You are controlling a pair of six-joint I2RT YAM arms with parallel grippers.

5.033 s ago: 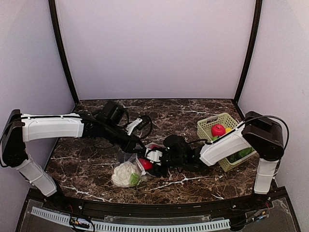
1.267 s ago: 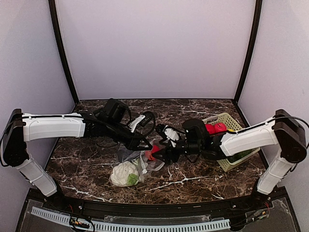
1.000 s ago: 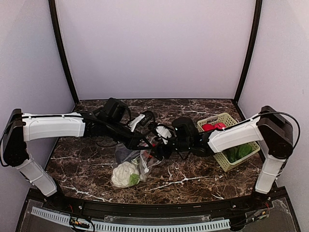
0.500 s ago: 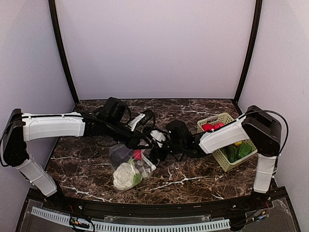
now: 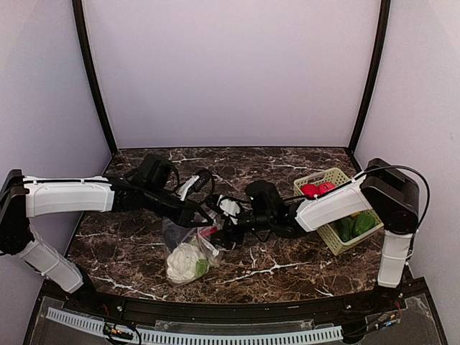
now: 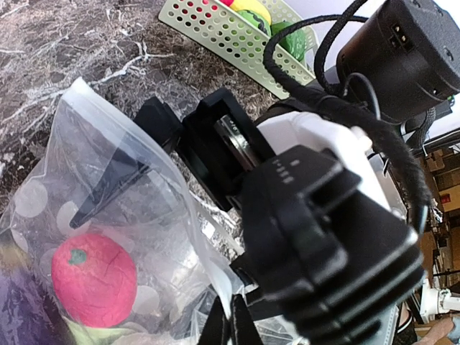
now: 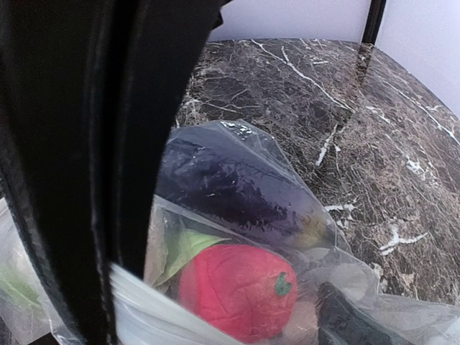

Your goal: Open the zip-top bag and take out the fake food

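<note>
The left gripper (image 6: 228, 327), at the upper left rim of the zip-top bag (image 5: 183, 243), is pressed together on a fold of film at the mouth. The bag slumps on the marble table (image 5: 287, 269). Its long axis runs from that held-up mouth down to the cauliflower (image 5: 184, 263) at its closed end. From the bag's right the right gripper (image 5: 220, 234) reaches into the mouth with its fingers spread. The red fruit (image 7: 233, 287) lies between them, the dark purple piece (image 7: 230, 188) just beyond. Whether the pads touch the fruit I cannot tell. The right arm looks best placed to close on it.
</note>
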